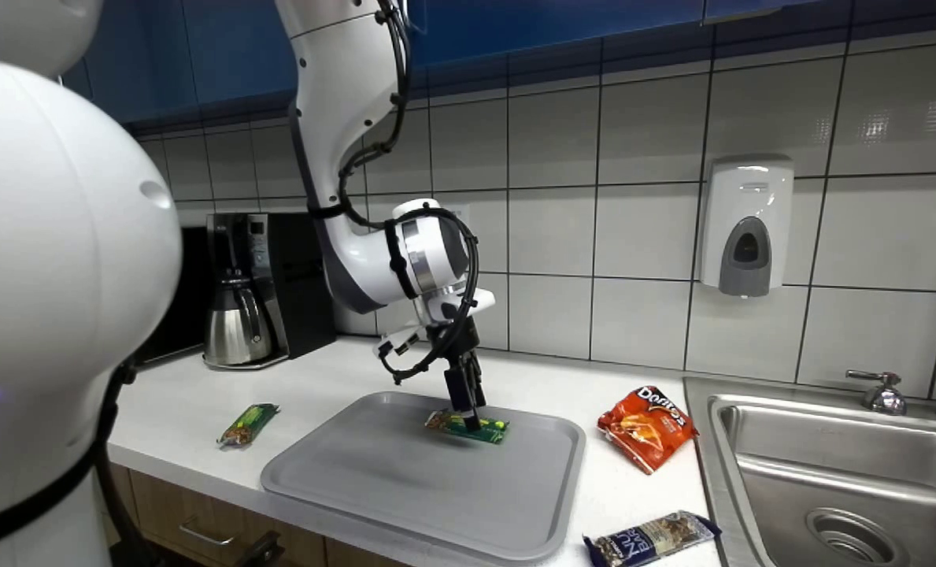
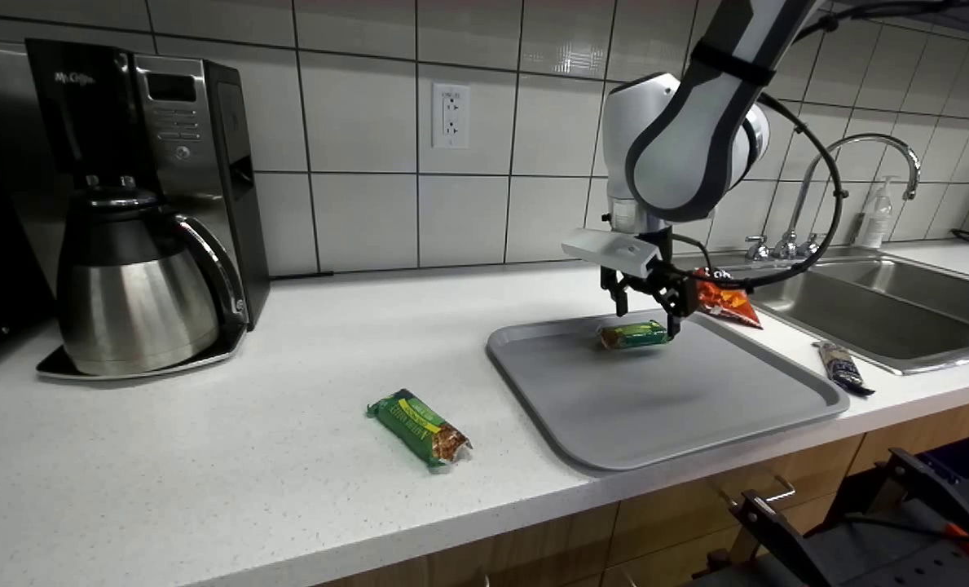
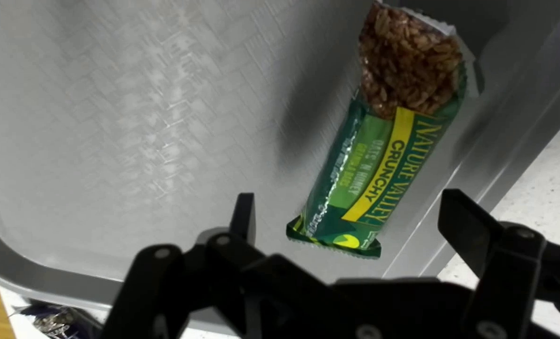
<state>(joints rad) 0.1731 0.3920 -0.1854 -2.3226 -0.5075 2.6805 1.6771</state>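
My gripper (image 3: 348, 197) is open, with its two black fingers apart and nothing held between them. A green Nature Valley granola bar (image 3: 378, 160) lies on the grey tray (image 3: 119, 141), its near end between the fingertips in the wrist view, touching neither finger there. In both exterior views the gripper (image 1: 474, 416) (image 2: 647, 324) is low over this bar (image 1: 448, 423) (image 2: 635, 335), near the back of the tray (image 1: 405, 488) (image 2: 696, 399). Another green bar (image 1: 249, 425) (image 2: 419, 428) lies on the counter beside the tray.
A red Doritos bag (image 1: 649, 429) (image 2: 728, 302) and a blue Nut Bar (image 1: 652, 541) (image 2: 843, 368) lie between tray and sink (image 1: 739, 472) (image 2: 900, 359). A coffee maker (image 1: 238, 323) (image 2: 138, 302) stands at the opposite end. A tiled wall (image 1: 554, 236) runs behind the counter.
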